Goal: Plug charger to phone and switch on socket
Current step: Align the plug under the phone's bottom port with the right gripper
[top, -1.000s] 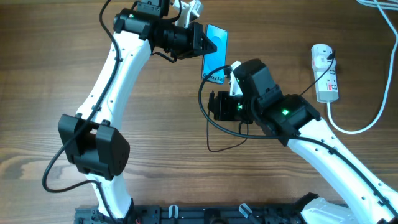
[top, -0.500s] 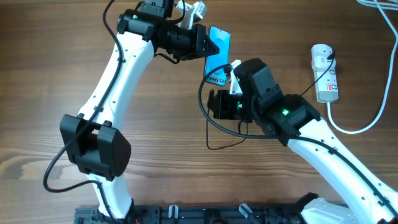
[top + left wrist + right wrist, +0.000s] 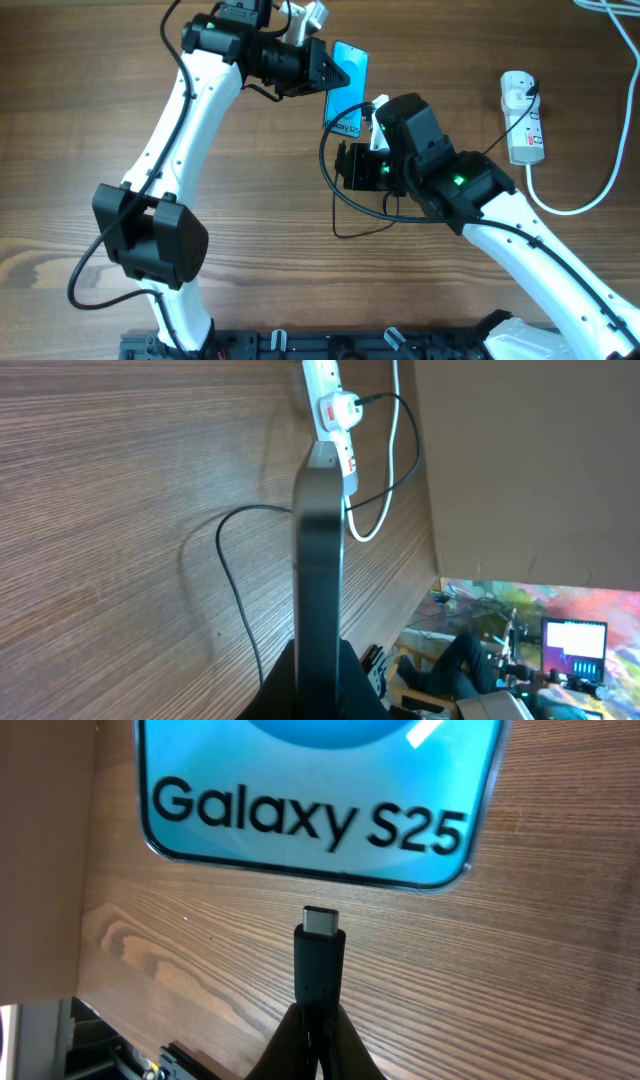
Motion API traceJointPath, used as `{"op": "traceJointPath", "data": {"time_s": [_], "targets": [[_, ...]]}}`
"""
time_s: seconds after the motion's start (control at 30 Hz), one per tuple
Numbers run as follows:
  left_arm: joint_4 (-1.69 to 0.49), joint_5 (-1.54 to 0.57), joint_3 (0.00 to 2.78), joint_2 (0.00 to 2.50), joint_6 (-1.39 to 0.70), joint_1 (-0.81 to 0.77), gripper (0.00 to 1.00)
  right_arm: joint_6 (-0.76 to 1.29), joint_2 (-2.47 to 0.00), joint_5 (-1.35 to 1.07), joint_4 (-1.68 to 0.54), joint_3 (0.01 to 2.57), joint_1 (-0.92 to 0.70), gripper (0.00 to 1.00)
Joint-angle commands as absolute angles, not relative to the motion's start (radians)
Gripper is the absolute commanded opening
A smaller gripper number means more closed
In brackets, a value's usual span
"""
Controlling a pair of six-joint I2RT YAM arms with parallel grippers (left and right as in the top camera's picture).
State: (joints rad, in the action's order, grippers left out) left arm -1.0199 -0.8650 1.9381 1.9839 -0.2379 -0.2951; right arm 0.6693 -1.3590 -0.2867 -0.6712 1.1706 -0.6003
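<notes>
Between the fingers of the right gripper (image 3: pixel 320 1025) sits the charger (image 3: pixel 320 960), pinched tight near its end. Its metal tip points straight up at the bottom edge of the phone (image 3: pixel 310 790). The tip is just below that edge. A thin strip of wood shows between them, so they do not touch. The tip lines up with about the middle of the edge. The blue screen says "Galaxy S25" in black letters.

The left gripper (image 3: pixel 318 660) is closed on the phone's long side, near its top. From the left wrist the phone shows only as a thin grey edge, standing straight out from the fingers. From above, the phone slants a little, with the left gripper at its upper part and the right gripper at its bottom end.

The rest of the charger is a thin black line. It hangs in a loop above the table (image 3: pixel 90 120) under the right arm and goes off toward the socket (image 3: pixel 524 120). The socket lies flat, well to the right of the phone, with a plug in it. A thick white cord (image 3: pixel 600 190) bends away from it.

The table is brown wood with long lines in it. Past its edge, in the left wrist view, stands a plain brown wall (image 3: pixel 530 460). Below the wall is a room with a bright screen (image 3: pixel 575 650).
</notes>
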Motion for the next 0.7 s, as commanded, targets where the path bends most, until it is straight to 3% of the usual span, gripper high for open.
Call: {"op": "traceJointPath", "data": {"time_s": [0.0, 0.67], "targets": [[-1.026, -0.912, 1.945, 1.945, -0.213, -0.278, 0.04, 0.662, -1.351, -0.270, -0.663, 1.186, -0.603, 0.04], [-1.025, -0.950, 1.945, 1.945, -0.187, -0.279, 0.04, 0.684, -1.351, -0.297, -0.632, 1.186, -0.603, 0.04]]}}
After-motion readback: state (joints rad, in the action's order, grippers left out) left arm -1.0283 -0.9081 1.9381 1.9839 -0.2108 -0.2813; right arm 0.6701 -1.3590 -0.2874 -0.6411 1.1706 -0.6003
